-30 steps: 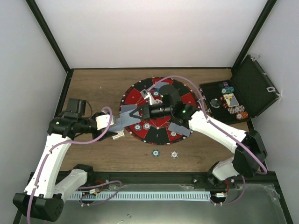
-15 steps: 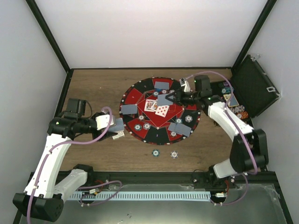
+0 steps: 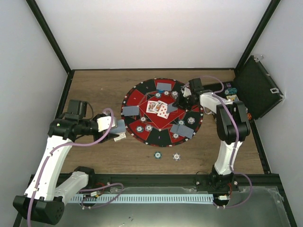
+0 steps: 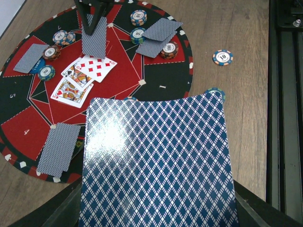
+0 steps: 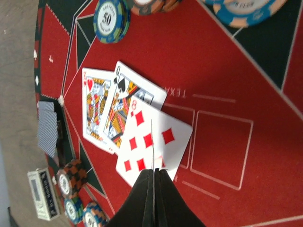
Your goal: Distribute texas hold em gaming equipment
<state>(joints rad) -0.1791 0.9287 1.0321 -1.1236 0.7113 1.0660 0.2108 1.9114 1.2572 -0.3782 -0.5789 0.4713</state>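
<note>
cards: three face-up, overlapping, centre of mat; others face-down | chips: scattered around

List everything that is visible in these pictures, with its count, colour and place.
mat: one, red and black, middle of the table.
face-up cards: three, white, overlapping at the mat's centre.
face-down cards: three groups, grey-blue backs, near the mat's rim.
chips on the mat: several, teal, brown, white, beside those groups.
loose chips: two, striped, on the table nearer than the mat.
small box: one, white and blue, left of the mat.
case: one, black, open, far right.
chips in the case: some, teal among them.
left gripper: partly open, holding the left-held card, blue-backed, left of the mat.
right gripper: shut on the right-held card, blue-backed, over the mat.
</note>
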